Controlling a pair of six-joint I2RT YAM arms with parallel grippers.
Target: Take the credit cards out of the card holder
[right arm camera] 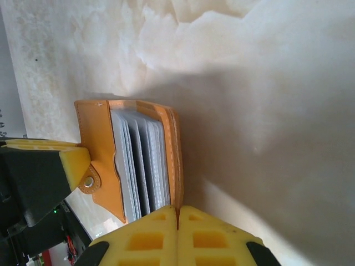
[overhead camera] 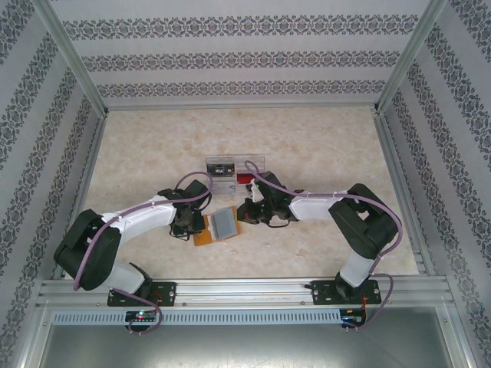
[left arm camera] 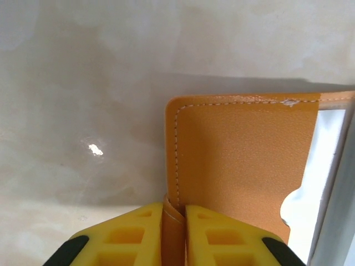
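The card holder (overhead camera: 217, 225) is spread open between my grippers at mid-table (overhead camera: 322, 153), grey sleeves (right arm camera: 141, 166) fanned; my left gripper (left arm camera: 173, 221) pinches one cover, my right gripper (right arm camera: 177, 221) the other; a red card (overhead camera: 244, 179) seems already out by the clear tray (overhead camera: 253, 162); I judge the rest still sleeved.

Both arms are folded in from their bases, elbows out wide, forearms angled toward the table middle so the wrists almost face each other. Left arm (overhead camera: 130, 222) sits low. The left gripper (left arm camera: 174, 213) is pinched on one cover edge of the card holder (left arm camera: 238, 160), its yellow fingers (left arm camera: 136, 230) nearly touching. On the right arm (overhead camera: 337, 211), the right gripper (right arm camera: 177, 216) is likewise clamped tight, on the opposite cover's edge.
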